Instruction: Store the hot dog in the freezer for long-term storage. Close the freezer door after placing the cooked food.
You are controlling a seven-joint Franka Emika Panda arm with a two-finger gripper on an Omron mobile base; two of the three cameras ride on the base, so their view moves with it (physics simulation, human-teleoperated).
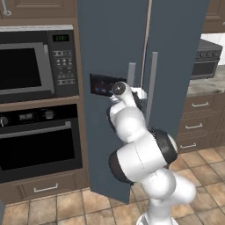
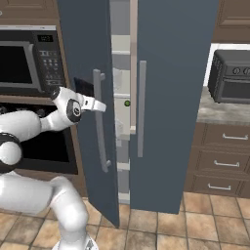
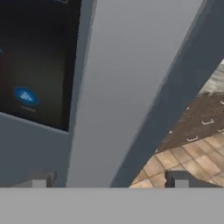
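freezer door point(image 2: 88, 73) ajar (two handles)

The freezer door point(image 2: 90, 97) stood partly ajar, leaving only a narrow gap between its edge and the plain blue door point(image 2: 171, 97) beside it, through which pale shelves showed. The open pincer point(image 2: 100, 105) sat right at the long vertical handle point(image 2: 100, 122), its fingertips point(image 3: 179, 178) straddling the grey bar, which blocked the way ahead. The black oven point(image 1: 39, 140) and microwave point(image 1: 30, 66) walled off the left side; tiled floor point(image 2: 205, 219) lay free to the right.
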